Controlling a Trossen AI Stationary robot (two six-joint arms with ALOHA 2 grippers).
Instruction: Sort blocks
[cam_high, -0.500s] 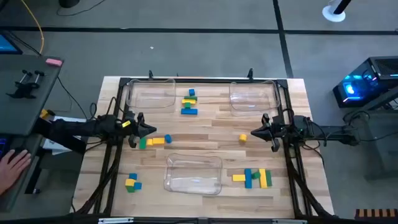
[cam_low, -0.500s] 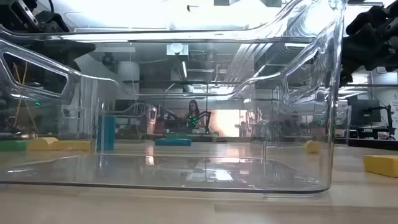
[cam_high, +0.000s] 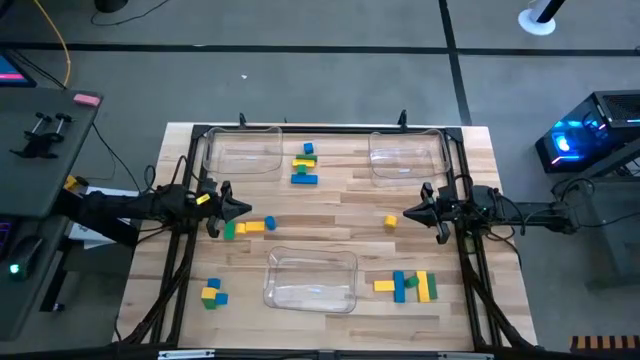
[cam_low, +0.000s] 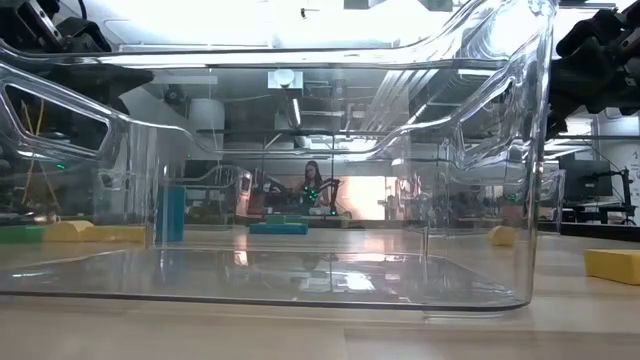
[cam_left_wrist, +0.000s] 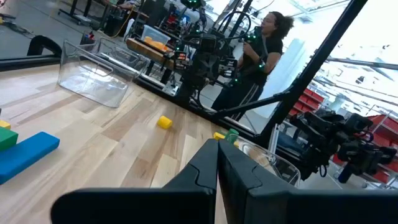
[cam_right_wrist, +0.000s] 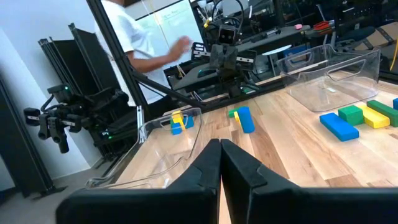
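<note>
Small blue, green and yellow blocks lie in groups on the wooden table. A green, yellow and blue row (cam_high: 250, 227) lies just near of my left gripper (cam_high: 246, 209). A lone yellow cube (cam_high: 390, 221) sits beside my right gripper (cam_high: 404, 215). Other groups rest at the far middle (cam_high: 305, 165), the near right (cam_high: 408, 286) and the near left (cam_high: 212, 294). Both grippers hover above the table, shut and empty, pointing toward each other. The left wrist view (cam_left_wrist: 217, 148) and right wrist view (cam_right_wrist: 221, 145) show each gripper's fingers closed together.
Three clear plastic trays stand on the table: far left (cam_high: 243, 152), far right (cam_high: 405, 155) and near middle (cam_high: 310, 280); the near one fills the low view (cam_low: 300, 290). A black frame rail (cam_high: 320, 130) runs along the far edge. People stand beyond the table (cam_left_wrist: 261, 56).
Neither arm nor any block has moved. A person's hand that showed off the table at the picture's lower left has gone out of view.
</note>
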